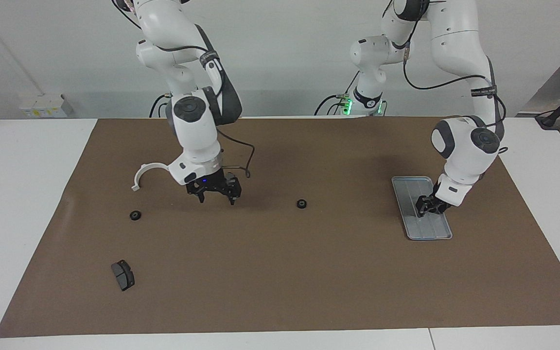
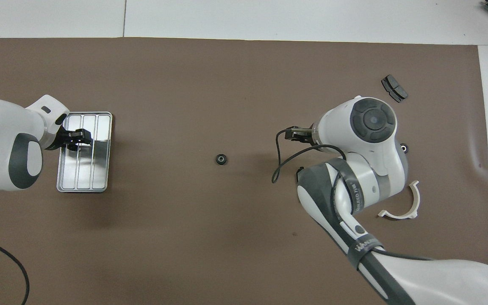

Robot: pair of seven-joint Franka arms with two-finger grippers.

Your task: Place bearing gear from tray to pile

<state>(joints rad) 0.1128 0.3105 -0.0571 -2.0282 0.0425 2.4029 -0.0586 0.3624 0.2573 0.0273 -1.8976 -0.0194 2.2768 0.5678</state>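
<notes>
On the tray [image 1: 443,232], left tool [image 1: 425,208] meets no gear.

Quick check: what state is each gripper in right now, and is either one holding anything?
Left gripper: over the tray, mostly open, empty; whether it is moving cannot be told.
Right gripper: open, empty.
</notes>
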